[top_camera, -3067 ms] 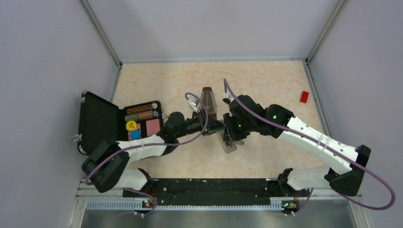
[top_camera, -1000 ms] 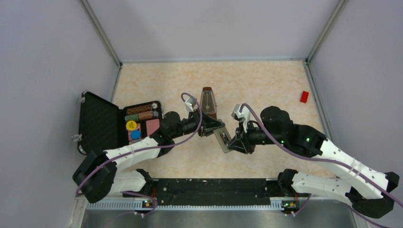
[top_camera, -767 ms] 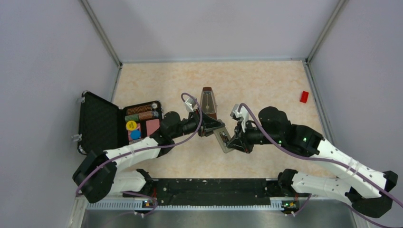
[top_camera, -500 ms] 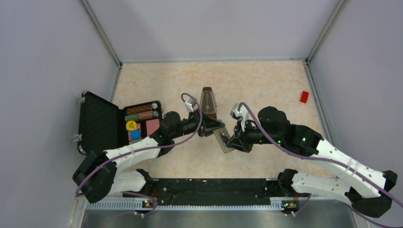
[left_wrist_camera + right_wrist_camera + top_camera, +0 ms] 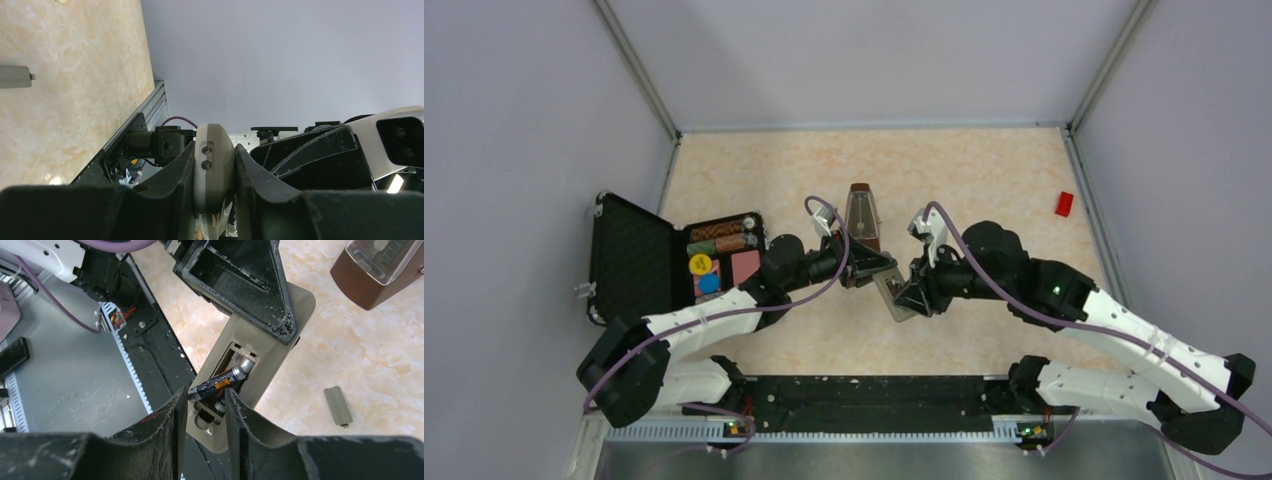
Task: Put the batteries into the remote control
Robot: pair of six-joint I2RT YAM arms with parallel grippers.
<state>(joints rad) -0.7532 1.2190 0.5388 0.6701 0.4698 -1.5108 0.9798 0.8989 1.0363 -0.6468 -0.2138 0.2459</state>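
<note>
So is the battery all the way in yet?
Not yet. The battery is tilted: one end in the remote control's open compartment, the other raised between the right gripper's fingers.

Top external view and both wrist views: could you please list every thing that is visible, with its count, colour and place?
marbled table: one, beige
slim remote control: one, grey back up, centre, battery bay open
thin dark cylindrical battery: one clearly seen, black with orange mark, tilted in the bay
small flat rectangular cover: one, grey, on the table beside the remote
brown pyramid-shaped metronome: one, brown, beyond the remote
open black case: one, black, left edge, coloured items inside
small red block: one, red, far right
left pincer: one, black, shut on the remote
right pincer: one, black, jaws slightly apart, battery's end between them
</note>
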